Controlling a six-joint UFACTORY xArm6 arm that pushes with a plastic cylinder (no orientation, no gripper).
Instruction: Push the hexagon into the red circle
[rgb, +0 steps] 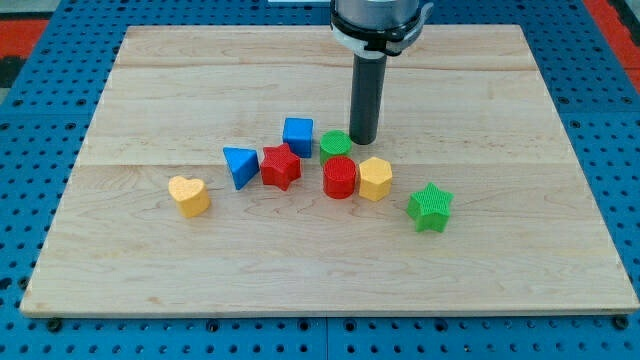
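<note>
The yellow hexagon (375, 179) sits on the wooden board (150, 100), touching the right side of the red circle (340, 177). My tip (363, 139) is just above both of them in the view, right beside the green circle (334, 143), which sits directly above the red circle. The rod stands upright from the view's top.
A red star (281, 167) and a blue triangle (240, 166) lie left of the red circle. A blue cube (298, 135) is above the red star. A yellow heart (189, 195) is further left. A green star (431, 207) lies to the lower right of the hexagon.
</note>
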